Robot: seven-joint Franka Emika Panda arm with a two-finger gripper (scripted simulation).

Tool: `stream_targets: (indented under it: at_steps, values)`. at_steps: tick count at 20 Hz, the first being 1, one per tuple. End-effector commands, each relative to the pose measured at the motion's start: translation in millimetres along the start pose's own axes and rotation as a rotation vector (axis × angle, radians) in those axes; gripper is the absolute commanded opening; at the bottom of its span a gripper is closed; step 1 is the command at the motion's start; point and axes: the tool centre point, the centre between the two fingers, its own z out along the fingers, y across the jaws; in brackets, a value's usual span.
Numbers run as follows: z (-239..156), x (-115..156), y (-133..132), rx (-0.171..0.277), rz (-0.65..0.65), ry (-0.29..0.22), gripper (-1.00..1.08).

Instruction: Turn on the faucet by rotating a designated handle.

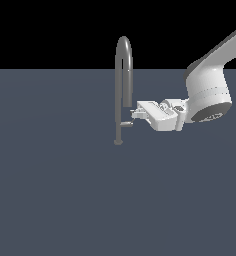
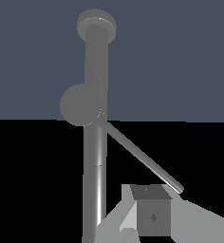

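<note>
White arm [image 1: 210, 80] reaching horizontally, wrist level, claw [image 1: 135, 114] fwd, jaw state unclear

The faucet [image 1: 123, 75] is being seen in the exterior view as a tall, slim grey metallic pipe standing upright on a small round base flange on the dark floor, its top arched into an inverted U with the spout end hanging down on the exterior view's right of the stem. The handle [image 1: 126, 123], a short thin grey lever, is being shown projecting sideways from the lower stem toward the exterior view's right, just above the base. In the wrist view the handle [image 2: 140, 156] is being rendered as a slender rod slanting away from the stem [image 2: 96, 142].
</note>
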Motion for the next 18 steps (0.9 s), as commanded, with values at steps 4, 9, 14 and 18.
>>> stream_targets:
  at_steps: [4,9,14,18]
  values:
    - [0.0,10.4,12.5,-0.005,0.007,-0.006,-1.00]
    - [-0.3,41.6,30.2,-0.008,0.014,-0.005,-1.00]
    - [0.2,43.4,25.3,-0.009,0.003,-0.008,-1.00]
    - [0.0,68.0,27.7,-0.008,0.012,-0.006,-1.00]
